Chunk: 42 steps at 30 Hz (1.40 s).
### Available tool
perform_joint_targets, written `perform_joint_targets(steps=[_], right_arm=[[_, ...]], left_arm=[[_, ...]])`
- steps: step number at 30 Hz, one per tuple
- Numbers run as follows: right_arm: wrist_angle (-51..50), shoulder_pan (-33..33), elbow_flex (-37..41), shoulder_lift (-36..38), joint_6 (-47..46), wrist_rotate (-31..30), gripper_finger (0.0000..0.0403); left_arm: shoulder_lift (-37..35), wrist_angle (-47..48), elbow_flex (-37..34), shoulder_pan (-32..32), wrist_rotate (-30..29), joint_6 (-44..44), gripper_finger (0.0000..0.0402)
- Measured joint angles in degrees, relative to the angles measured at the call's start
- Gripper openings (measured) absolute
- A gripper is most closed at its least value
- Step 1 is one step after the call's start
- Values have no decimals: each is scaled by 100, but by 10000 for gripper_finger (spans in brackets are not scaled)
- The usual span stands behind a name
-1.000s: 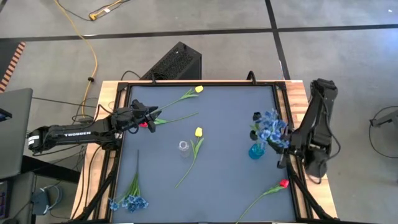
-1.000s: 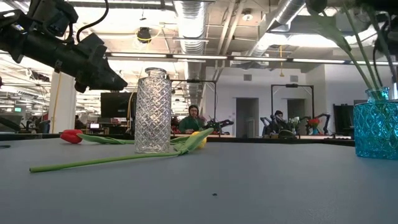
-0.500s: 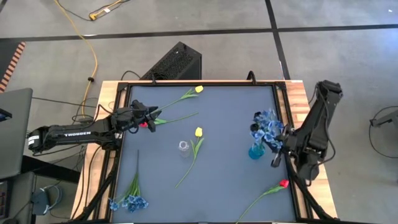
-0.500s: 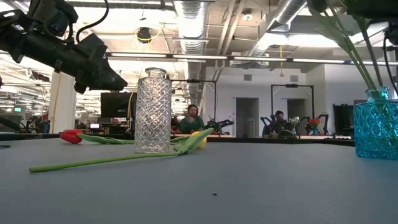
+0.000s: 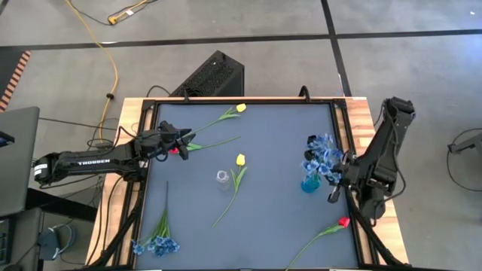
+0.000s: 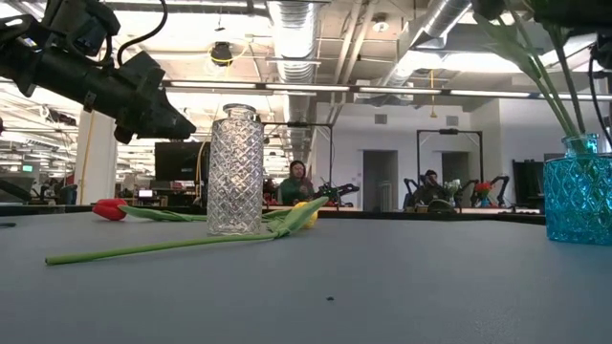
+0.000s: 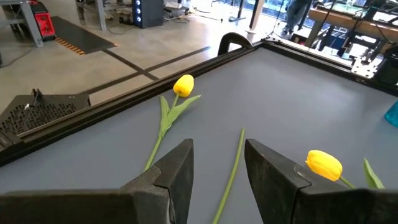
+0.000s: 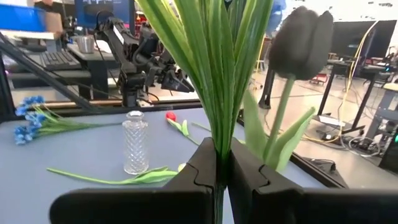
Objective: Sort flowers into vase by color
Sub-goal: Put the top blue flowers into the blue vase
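My right gripper (image 8: pixel 217 163) is shut on the green stems of a blue-blossom bunch (image 5: pixel 321 153) above the blue glass vase (image 5: pixel 309 183) at the table's right. A dark tulip-shaped bud (image 8: pixel 301 42) stands beside those stems. My left gripper (image 7: pixel 217 177) is open and hovers at the table's left above a red tulip (image 5: pixel 175 150), touching nothing; the tulip's thin stem (image 7: pixel 231 171) shows between the fingers. One yellow tulip (image 5: pixel 241 108) lies by the far edge. Another (image 5: pixel 240 159) lies beside the clear vase (image 5: pixel 223 179). A blue bunch (image 5: pixel 154 242) lies near left and a red tulip (image 5: pixel 343 222) near right. My right gripper pinches the bunch's green stems (image 8: pixel 217 134) between its two fingers, above the blue vase's mouth. The fingers come roughly level from the table's right side and lie across the stems. The stems stand nearly upright, and their lower ends are not yet in the blue vase (image 6: pixel 579 191).
The clear cut-glass vase (image 6: pixel 234 170) stands upright mid-table, with a yellow tulip's stem (image 6: pixel 163 247) lying in front of it. The grey mat has a raised black frame (image 5: pixel 245 100). A laptop (image 5: pixel 16 158) sits off the table's left side. People sit far behind the table.
My right gripper has shifted a little toward the table's left, still shut on the blue bunch. The blossoms have moved slightly with it, and the stems are not yet in the blue vase.
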State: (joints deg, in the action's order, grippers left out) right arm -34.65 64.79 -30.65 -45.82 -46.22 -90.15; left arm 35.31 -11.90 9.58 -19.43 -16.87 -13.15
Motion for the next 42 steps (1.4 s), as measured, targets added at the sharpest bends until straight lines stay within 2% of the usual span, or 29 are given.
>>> perform_joint_targets(steps=[6,11,16,23,26,35,42], right_arm=[[-193,-6,0,-429,-519,19,42],[-199,-6,0,-680,-798,277,52],[-206,-6,0,-680,-540,617,73],[-402,-6,-2,-516,-449,683,108],[-466,-20,-4,-397,-443,907,130],[-557,-389,-34,150,-626,2329,202],[-744,-868,-692,557,-642,3783,212]], left_arm=[[0,0,0,1,0,1,132],[1,0,0,0,-1,2,132],[0,0,-2,0,1,2,132],[2,0,-2,0,1,-7,132],[0,0,-2,1,0,-9,132],[2,0,-2,-1,1,-17,132],[1,-1,-2,0,1,-17,132]])
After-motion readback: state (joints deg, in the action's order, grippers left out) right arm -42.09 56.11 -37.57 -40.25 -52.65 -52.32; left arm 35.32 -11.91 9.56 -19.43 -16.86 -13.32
